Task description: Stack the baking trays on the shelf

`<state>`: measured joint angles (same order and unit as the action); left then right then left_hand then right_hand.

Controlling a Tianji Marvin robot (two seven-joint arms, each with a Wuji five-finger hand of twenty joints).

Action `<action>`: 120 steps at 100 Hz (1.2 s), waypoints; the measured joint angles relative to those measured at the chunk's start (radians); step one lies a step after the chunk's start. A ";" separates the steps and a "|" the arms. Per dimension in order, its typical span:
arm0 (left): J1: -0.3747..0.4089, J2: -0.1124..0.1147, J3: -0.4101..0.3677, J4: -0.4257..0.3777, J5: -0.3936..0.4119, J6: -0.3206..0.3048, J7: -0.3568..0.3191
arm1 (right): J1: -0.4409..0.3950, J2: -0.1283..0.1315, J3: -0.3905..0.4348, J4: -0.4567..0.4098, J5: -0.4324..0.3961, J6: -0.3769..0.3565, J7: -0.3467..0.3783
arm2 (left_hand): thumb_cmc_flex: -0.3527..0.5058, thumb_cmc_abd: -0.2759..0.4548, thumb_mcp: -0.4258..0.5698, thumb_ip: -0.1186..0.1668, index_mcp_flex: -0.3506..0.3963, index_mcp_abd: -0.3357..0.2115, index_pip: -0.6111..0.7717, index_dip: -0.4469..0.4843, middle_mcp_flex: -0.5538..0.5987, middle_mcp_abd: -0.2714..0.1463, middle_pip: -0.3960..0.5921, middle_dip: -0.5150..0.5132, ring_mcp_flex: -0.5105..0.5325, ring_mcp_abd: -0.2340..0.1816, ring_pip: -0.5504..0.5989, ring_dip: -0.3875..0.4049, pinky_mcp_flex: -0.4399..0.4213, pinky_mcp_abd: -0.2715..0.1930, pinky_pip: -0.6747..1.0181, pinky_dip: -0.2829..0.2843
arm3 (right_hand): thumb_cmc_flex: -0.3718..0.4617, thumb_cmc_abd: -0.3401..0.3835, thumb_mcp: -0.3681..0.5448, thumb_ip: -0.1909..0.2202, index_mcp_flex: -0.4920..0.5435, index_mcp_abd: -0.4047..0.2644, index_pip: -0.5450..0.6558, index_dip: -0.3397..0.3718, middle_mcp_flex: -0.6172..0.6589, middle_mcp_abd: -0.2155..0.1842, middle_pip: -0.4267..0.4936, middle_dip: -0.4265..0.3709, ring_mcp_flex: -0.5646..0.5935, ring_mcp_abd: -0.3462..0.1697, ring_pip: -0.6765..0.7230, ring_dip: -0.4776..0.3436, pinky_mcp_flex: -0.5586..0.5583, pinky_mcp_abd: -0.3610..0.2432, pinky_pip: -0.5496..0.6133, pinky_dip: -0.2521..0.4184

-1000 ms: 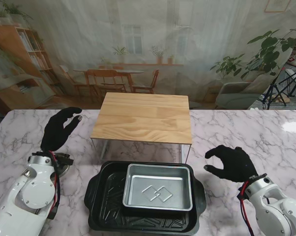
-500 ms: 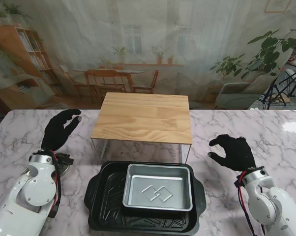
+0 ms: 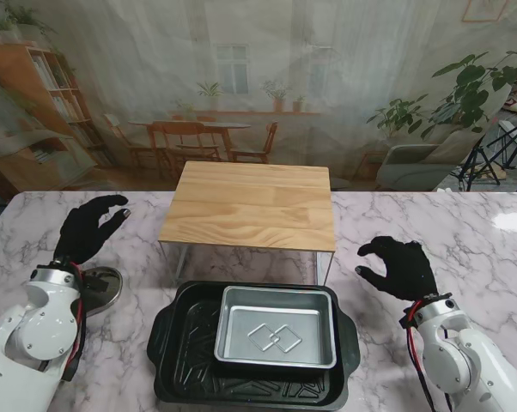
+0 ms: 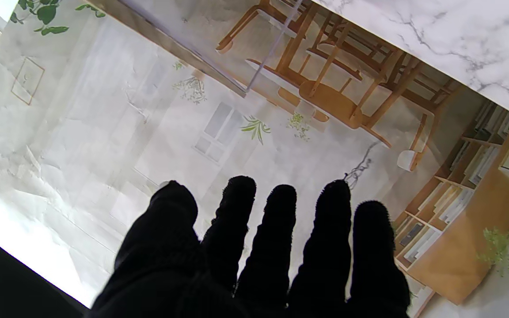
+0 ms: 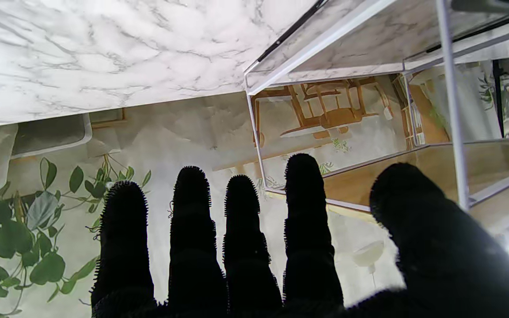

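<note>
Silver metal marks the smaller baking tray [image 3: 276, 338], which sits nested inside the larger black tray [image 3: 185, 348] on the marble table [image 3: 447, 225], nearest to me and centred between the two arms. Both trays lie flat; the silver one is set toward the right side of the black one, leaving bare ribbed floor showing on the left. Just beyond them stands the shelf [image 3: 253, 204], a wooden top on thin white wire legs, its near edge stopping short of the far rim of the black tray. Its top surface carries nothing.

Neither hand touches a tray. The right hand [image 3: 398, 268], gloved in black, hovers to the right of the shelf's front leg, fingers curled loosely and apart, holding nothing. Its wrist view shows the fingers [image 5: 192, 229] spread, with the shelf's wire frame [image 5: 451, 101] close beside the thumb. The left hand [image 3: 85, 232] is raised well out to the left, fingers extended and slightly parted, also empty; in its wrist view the fingers [image 4: 276, 238] point toward the backdrop. Bare marble lies between each hand and the trays' side handles.
</note>
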<state>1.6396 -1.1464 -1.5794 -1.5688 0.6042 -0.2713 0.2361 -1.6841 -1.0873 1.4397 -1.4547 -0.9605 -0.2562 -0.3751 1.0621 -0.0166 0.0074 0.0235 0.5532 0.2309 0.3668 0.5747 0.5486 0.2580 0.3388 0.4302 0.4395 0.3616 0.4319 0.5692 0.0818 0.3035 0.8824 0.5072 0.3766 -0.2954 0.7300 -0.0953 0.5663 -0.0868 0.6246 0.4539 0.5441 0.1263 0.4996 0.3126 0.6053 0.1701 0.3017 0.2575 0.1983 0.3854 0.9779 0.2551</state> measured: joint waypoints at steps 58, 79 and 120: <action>0.044 0.032 -0.101 0.100 0.090 0.125 -0.082 | 0.000 -0.005 0.002 0.001 -0.022 0.005 -0.036 | -0.127 -0.002 -0.002 0.000 -0.367 -0.018 -0.295 -0.164 -0.340 -0.014 -0.234 -0.145 -0.105 -0.029 -0.093 -0.063 -0.038 -0.073 -0.118 -0.050 | 0.000 0.000 0.000 0.010 0.000 0.000 0.000 0.000 0.000 0.000 0.001 0.000 -0.011 -0.001 0.000 0.000 -0.004 0.000 -0.005 0.000; 0.037 0.043 -0.085 0.170 0.189 0.129 -0.059 | 0.001 -0.005 0.000 0.001 -0.019 0.007 -0.031 | -0.159 -0.106 -0.010 0.000 -0.378 -0.018 -0.342 -0.213 -0.386 -0.011 -0.313 -0.243 -0.154 -0.052 -0.126 -0.099 -0.039 -0.112 -0.164 -0.061 | 0.000 0.000 0.000 0.010 0.000 0.000 0.000 0.000 0.000 0.000 0.003 0.000 -0.011 -0.001 0.000 0.000 -0.006 0.000 -0.005 0.000; -0.007 0.074 -0.045 0.251 0.300 0.222 -0.086 | 0.002 -0.007 -0.001 0.001 -0.010 0.009 -0.030 | -0.058 -0.223 0.021 0.000 -0.093 0.091 -0.134 -0.075 -0.247 0.015 -0.275 -0.087 -0.137 -0.079 -0.046 -0.049 0.036 -0.148 -0.062 -0.072 | 0.000 0.000 0.000 0.010 0.000 0.000 0.000 0.000 -0.014 0.000 0.012 0.005 -0.012 -0.001 0.000 0.000 -0.006 -0.001 -0.005 0.003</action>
<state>1.6325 -1.0728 -1.6240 -1.3177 0.9046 -0.0497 0.1503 -1.6823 -1.0938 1.4386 -1.4537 -0.9707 -0.2469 -0.4049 1.0044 -0.2393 0.0280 0.0237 0.4601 0.3222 0.2328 0.4995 0.3015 0.2732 0.0634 0.3435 0.3029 0.2823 0.3864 0.5205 0.1174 0.1558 0.8208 0.4348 0.3766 -0.2954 0.7297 -0.0849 0.5663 -0.0868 0.6246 0.4540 0.5306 0.1263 0.5115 0.3178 0.5938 0.1687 0.3017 0.2575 0.1919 0.3849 0.9731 0.2580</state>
